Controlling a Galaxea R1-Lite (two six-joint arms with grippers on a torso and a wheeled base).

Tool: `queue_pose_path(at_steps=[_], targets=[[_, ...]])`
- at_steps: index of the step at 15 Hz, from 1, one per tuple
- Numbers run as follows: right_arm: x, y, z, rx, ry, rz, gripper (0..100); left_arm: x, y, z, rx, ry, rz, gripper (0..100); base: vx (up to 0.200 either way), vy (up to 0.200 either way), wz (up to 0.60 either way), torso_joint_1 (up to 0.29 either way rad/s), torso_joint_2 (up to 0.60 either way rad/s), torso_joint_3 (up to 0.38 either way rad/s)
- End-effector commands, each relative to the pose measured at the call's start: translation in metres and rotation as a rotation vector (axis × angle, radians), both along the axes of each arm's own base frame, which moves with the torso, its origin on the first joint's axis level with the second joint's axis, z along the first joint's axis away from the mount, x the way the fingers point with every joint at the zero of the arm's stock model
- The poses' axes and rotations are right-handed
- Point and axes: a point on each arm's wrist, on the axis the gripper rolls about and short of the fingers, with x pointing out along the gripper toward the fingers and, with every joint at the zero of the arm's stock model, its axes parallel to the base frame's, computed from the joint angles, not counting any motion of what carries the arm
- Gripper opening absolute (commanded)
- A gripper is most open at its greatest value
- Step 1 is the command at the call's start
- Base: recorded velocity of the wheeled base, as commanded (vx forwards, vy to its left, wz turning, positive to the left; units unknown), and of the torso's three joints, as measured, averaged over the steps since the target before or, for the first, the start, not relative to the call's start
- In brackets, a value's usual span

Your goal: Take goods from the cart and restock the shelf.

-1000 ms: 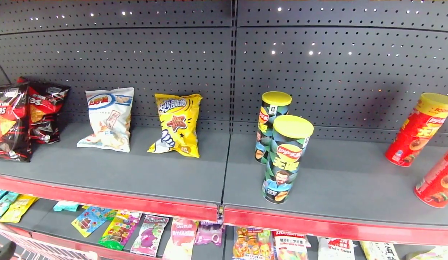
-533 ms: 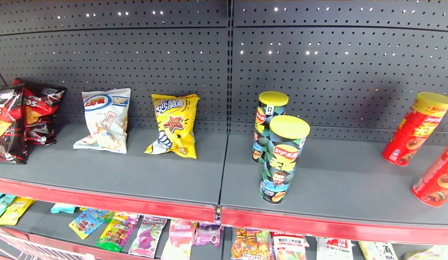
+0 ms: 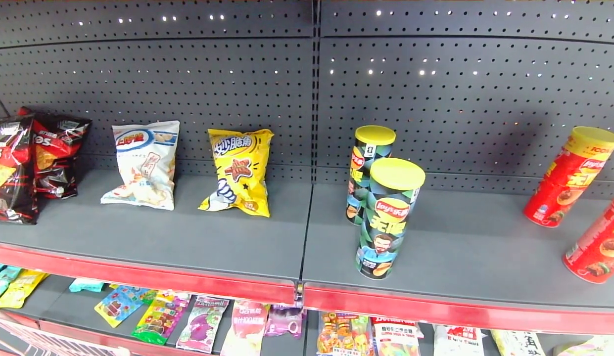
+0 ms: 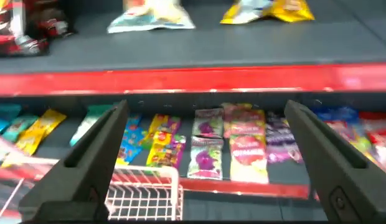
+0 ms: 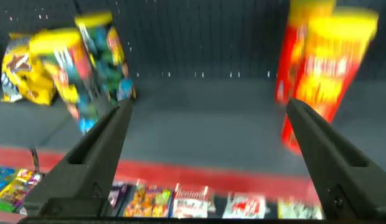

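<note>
Head view: grey shelf (image 3: 188, 237) with a red front lip and pegboard (image 3: 435, 99) behind.

Goods on it, from the robot's left:
- Two dark bags (image 3: 20, 163) stand at the far left, one behind the other.
- White bag (image 3: 143, 165) leans back on the pegboard.
- Yellow bag (image 3: 240, 170) is near it, also leaning, and the two do not touch.
- Two green cans (image 3: 388, 217) with yellow lids stand upright past the panel seam. One is just in front of the other.
- Two red cans (image 3: 569, 175) stand well apart from the green ones, at the right end. The nearer one is cut by the frame edge.

Lower shelf (image 3: 57, 296) carries a row of flat packets (image 3: 203, 321).

Cart (image 3: 54, 341): white wire rim at the bottom left corner, in front of the lower shelf. Its load cannot be made out.

Left wrist view: left gripper (image 4: 205, 109) has its fingers spread wide and holds nothing. It faces the lower shelf, with the cart rim below it.

Right wrist view: right gripper (image 5: 209, 104) has its fingers spread wide and holds nothing. It is level with the shelf and faces the stretch between the green cans and the red cans.
</note>
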Motion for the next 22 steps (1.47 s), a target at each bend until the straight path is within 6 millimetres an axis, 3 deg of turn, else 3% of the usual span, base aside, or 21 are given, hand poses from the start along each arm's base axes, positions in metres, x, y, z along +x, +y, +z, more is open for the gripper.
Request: queue_pose_path(at_steps=[1, 3, 5, 6, 8, 10, 13, 17, 22], targets=[[0.051, 0.002, 0.029, -0.056, 0.115, 0.049, 100, 0.001, 0.0, -0.007, -0.01, 0.023, 0.008, 100, 0.0, 0.0, 0.0, 0.0, 0.0, 0.0], [0.061, 0.004, 0.025, -0.085, 0.158, 0.102, 100, 0.001, 0.002, -0.009, -0.05, 0.036, 0.094, 100, 0.0, 0.0, 0.0, 0.0, 0.0, 0.0], [0.087, 0.009, 0.04, -0.11, 0.181, 0.136, 100, 0.001, 0.003, -0.009, -0.095, 0.031, 0.156, 100, 0.0, 0.0, 0.0, 0.0, 0.0, 0.0], [0.098, 0.01, 0.046, -0.111, 0.193, 0.141, 100, 0.001, 0.003, -0.009, -0.083, 0.035, 0.142, 100, 0.0, 0.0, 0.0, 0.0, 0.0, 0.0], [0.12, 0.017, 0.049, -0.107, 0.239, 0.182, 100, 0.002, 0.005, -0.009, -0.066, 0.059, -0.055, 100, 0.0, 0.0, 0.0, 0.0, 0.0, 0.0], [0.122, 0.029, 0.035, -0.124, 0.287, 0.282, 100, 0.002, 0.006, -0.008, -0.057, 0.054, -0.119, 100, 0.0, 0.0, 0.0, 0.0, 0.0, 0.0], [0.117, 0.032, 0.001, -0.14, 0.399, 0.316, 100, 0.001, 0.006, -0.009, -0.066, 0.041, -0.088, 100, 0.0, 0.0, 0.0, 0.0, 0.0, 0.0], [0.12, 0.039, -0.024, -0.161, 0.508, 0.363, 100, 0.001, 0.006, -0.009, -0.087, 0.042, -0.079, 100, 0.0, 0.0, 0.0, 0.0, 0.0, 0.0], [0.145, 0.051, -0.058, -0.183, 0.643, 0.388, 100, 0.001, 0.006, -0.009, -0.09, 0.044, -0.08, 100, 0.0, 0.0, 0.0, 0.0, 0.0, 0.0]])
